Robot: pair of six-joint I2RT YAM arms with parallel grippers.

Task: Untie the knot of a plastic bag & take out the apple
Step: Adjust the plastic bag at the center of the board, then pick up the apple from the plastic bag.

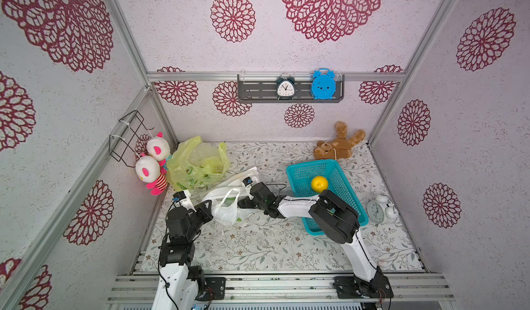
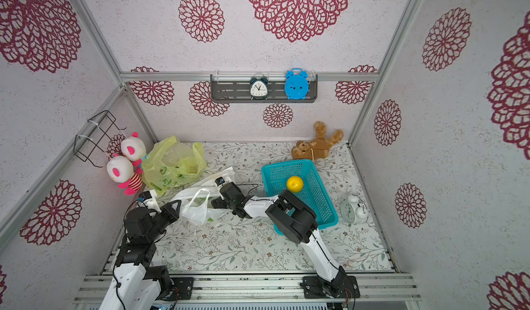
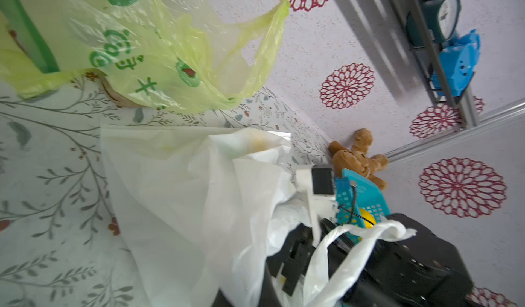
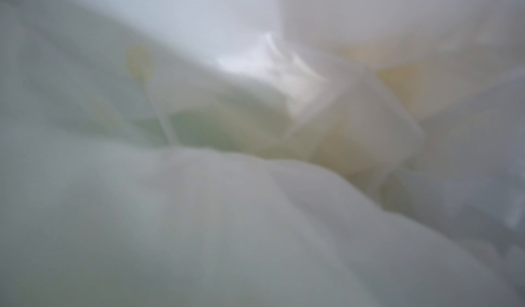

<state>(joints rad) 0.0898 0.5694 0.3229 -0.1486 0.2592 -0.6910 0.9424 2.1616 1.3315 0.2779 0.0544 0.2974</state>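
Two grippers: both mine, both at the white bag [image 1: 226, 212] in the middle of the table [image 1: 258, 251].
Left gripper [image 1: 208, 206]: pressed together on the bag's left edge; in the left wrist view the film [image 3: 176, 192] runs straight down towards it.
Right gripper [image 1: 243, 204]: pushed into the bag's mouth from the right. The fingertips are veiled by film, so I cannot tell how far apart they stand.
Right wrist view: only blurred white film [image 4: 255, 220] with green and yellow tints behind it; nothing identifiable.
Bag: crumpled, mouth towards my right arm, one handle loop [image 1: 229, 192] standing free above it.
Bag contents: green patches show through the film in both top views; print or fruit, I cannot tell.
Yellow fruit [image 1: 319, 183]: round, lying in the teal basket [image 1: 311, 163], apart from the bag, just beside my right elbow, well clear of both grippers.
Basket: right of the bag, partly under my right arm.
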